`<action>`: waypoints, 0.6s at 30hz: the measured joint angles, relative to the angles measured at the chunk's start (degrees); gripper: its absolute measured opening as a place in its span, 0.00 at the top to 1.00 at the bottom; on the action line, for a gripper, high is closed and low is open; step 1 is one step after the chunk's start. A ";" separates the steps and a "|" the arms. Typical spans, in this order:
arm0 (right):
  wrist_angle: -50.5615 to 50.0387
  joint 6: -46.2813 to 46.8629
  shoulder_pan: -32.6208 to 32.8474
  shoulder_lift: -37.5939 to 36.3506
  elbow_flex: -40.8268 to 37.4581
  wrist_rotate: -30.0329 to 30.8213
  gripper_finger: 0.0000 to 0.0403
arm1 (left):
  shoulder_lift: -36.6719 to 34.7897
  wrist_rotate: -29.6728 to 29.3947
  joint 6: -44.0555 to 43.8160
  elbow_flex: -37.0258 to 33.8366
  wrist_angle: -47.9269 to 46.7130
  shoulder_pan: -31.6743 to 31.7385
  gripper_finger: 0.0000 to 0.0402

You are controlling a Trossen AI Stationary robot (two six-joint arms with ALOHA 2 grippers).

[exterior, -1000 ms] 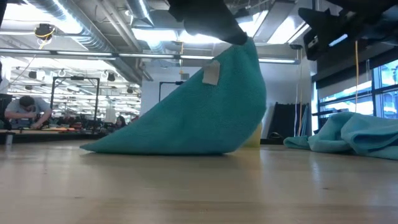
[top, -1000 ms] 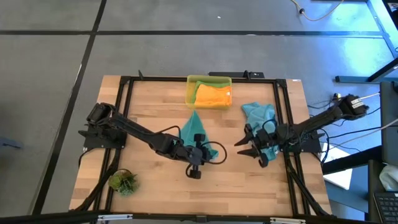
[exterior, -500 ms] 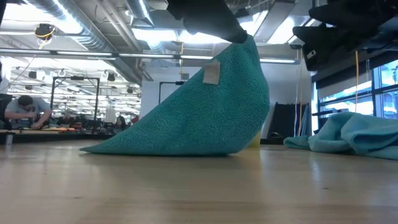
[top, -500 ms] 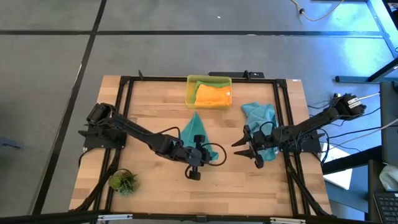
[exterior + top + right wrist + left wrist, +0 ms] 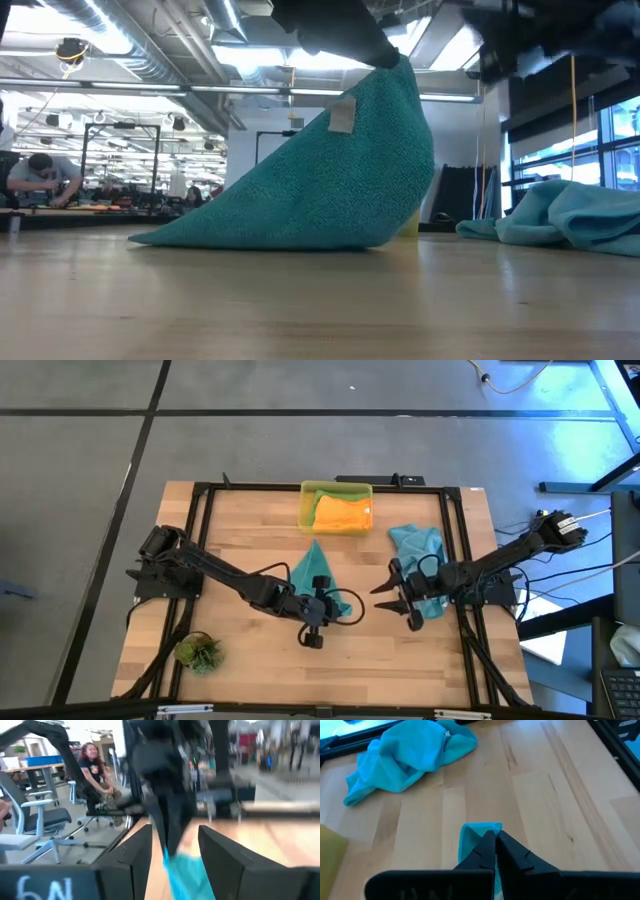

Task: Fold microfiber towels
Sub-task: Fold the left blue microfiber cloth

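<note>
Near the middle of the bench, the left claw is pinched tight on a corner of a teal towel and holds it up like a tent. The right claw hangs beside it, fingers apart, holding nothing. A crumpled blue towel lies by the right edge. An orange towel sits in the yellow bin at the far edge

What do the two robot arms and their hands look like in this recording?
Both arms are dark, slim and jointed. The left hand has two black wedge-shaped fingers. The right hand has two broad dark fingers, with black cables looping along its arm.
</note>
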 joint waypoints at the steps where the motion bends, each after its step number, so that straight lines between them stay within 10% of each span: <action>1: 0.00 -2.03 0.00 0.00 1.16 -0.44 0.60 | 0.00 0.01 -0.34 0.00 -0.05 -0.02 1.00; 10: -8.41 -8.87 -0.13 1.42 12.18 -10.14 0.60 | -0.02 1.69 -3.05 0.00 -9.11 -5.23 1.00; 18: -13.88 -6.10 -0.13 12.13 15.54 -6.63 0.60 | -3.01 -3.81 -6.35 0.00 -23.23 -9.69 1.00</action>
